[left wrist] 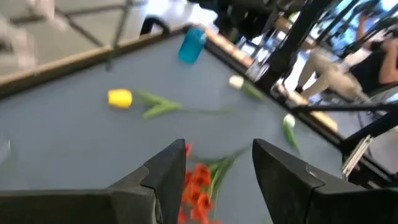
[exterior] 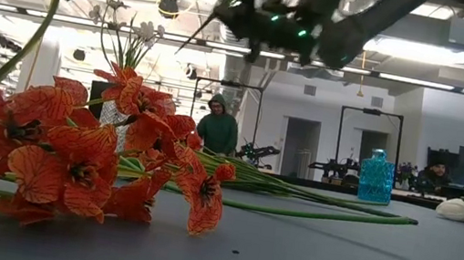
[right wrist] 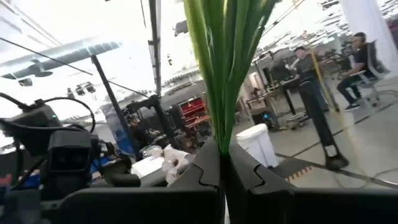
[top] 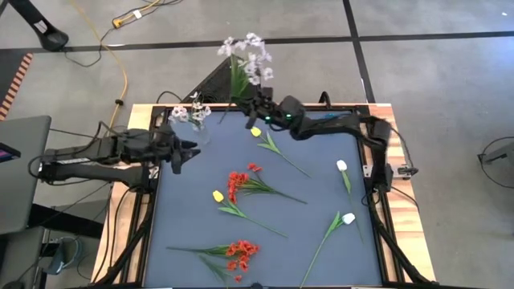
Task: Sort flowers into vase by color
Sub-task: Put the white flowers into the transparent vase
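Observation:
My right gripper [top: 243,103] hangs over the table's far edge, shut on a pale lilac-white sprig [top: 250,58]. Just to its left a clear vase [top: 196,130] holds another pale sprig [top: 191,111]. My left gripper [left wrist: 219,165] is open and empty above the table's left side, level with that vase. On the mat lie two yellow tulips [top: 255,131] [top: 218,196], two red clusters [top: 237,185] [top: 241,254] and two white tulips [top: 341,165] [top: 348,217]. A blue vase [left wrist: 191,45] stands at the far edge. My right gripper pinches the sprig's bundle of green stems [right wrist: 222,127] between its two fingers. The fingers come from the table's right side, about level and slanting a little upward. The sprig is lifted clear, and its blooms [top: 255,60] stand out past the table's far edge.
The flowers lie spread over the mat's middle and near half. In the low view a red cluster [exterior: 71,157] fills the foreground. People [exterior: 217,130] sit and stand in the room beyond the table. A yellow cable [top: 120,76] runs over the floor at the far left.

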Robot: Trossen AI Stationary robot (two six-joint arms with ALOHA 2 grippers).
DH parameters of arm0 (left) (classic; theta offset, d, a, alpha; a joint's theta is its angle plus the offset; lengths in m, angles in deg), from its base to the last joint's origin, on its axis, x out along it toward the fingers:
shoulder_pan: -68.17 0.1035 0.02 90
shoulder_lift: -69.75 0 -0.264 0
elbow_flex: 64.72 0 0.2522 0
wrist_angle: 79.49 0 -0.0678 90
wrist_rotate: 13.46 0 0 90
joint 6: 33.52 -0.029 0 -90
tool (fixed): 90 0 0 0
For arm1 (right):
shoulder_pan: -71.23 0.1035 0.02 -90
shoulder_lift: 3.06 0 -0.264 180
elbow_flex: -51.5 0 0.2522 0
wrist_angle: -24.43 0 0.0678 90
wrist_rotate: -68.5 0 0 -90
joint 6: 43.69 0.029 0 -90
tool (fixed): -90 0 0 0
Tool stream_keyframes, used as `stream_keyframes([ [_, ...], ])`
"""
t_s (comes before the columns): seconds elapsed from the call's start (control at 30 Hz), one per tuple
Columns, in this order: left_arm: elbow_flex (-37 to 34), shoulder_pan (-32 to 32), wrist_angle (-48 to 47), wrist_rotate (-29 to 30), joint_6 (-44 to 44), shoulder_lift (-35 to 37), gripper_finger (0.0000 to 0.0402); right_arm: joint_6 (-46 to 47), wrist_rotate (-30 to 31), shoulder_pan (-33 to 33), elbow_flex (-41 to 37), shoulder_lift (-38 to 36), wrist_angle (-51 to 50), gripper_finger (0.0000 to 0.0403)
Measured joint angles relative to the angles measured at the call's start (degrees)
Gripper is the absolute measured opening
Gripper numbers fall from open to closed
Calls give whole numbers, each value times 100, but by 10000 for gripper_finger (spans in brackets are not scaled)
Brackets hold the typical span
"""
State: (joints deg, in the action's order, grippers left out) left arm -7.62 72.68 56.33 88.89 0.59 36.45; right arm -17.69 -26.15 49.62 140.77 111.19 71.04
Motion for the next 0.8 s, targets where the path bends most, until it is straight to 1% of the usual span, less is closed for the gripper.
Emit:
stream_keyframes([
  [0.13, 0, -1, -88, -309, 255, -91, 174, 213, -19, -116, 776, 763, -23, 26],
  [0.23, 0, -3, -98, -488, 318, -172, 174, 258, -111, -189, 1394, 1190, -195, 26],
  [0.47, 0, -3, -106, -506, 435, -276, 174, 162, -477, -205, 2574, 1841, -1057, 26],
  [0.6, 0, -3, -115, -611, 476, -293, 174, -255, -574, -149, 2949, 1917, -1672, 26],
  [0.7, 0, -3, -117, -608, 570, -311, 174, -712, -549, -72, 3020, 1917, -1797, 26],
  [0.8, 0, -3, -117, -585, 618, -319, 174, -893, -542, -26, 3020, 1917, -1808, 26],
])
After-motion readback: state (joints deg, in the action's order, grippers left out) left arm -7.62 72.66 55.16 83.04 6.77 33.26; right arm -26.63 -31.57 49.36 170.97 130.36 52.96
